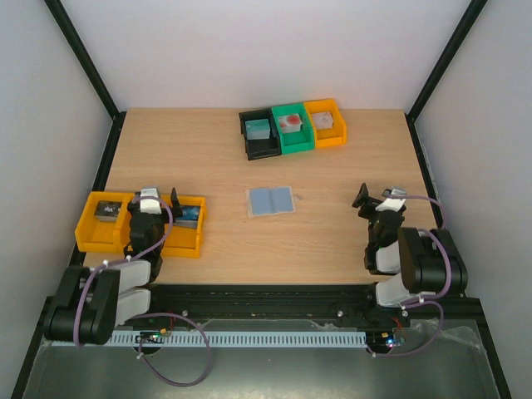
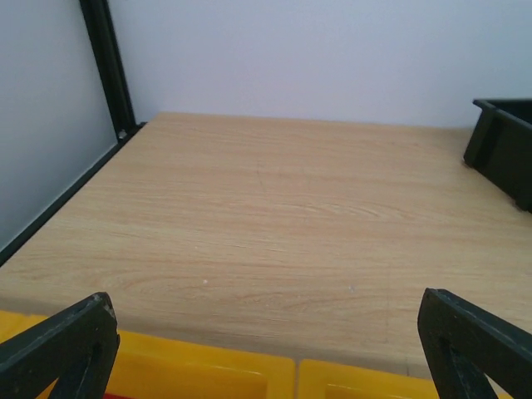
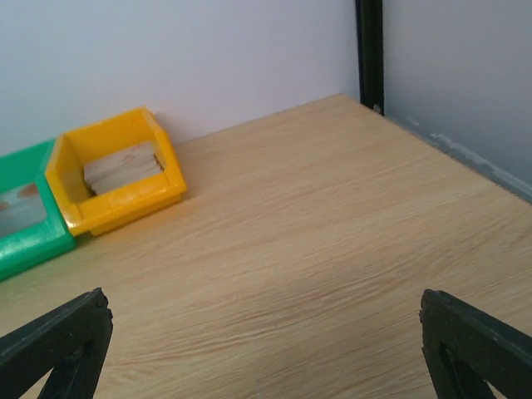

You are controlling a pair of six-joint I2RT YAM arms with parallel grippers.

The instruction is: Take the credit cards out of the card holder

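The card holder [image 1: 270, 200] lies opened flat in the middle of the table, blue-grey inside facing up. From above I cannot make out any credit cards in it. My left gripper [image 1: 163, 199] hangs open over the yellow bins at the near left, well to the left of the holder. In the left wrist view the left gripper [image 2: 266, 349] has its black fingertips [image 2: 71, 337] spread wide with nothing between them. My right gripper [image 1: 378, 198] is open at the near right, and in its own view the right gripper [image 3: 266, 341] shows only bare wood between the fingers [image 3: 470, 332].
Two yellow bins sit at the near left: one [image 1: 87, 226] holds a dark flat thing, the other [image 1: 184, 241] a blue card. At the back stand a black bin [image 1: 252, 145], a green bin [image 1: 298, 143] and a yellow bin [image 3: 125, 195], each with something flat inside.
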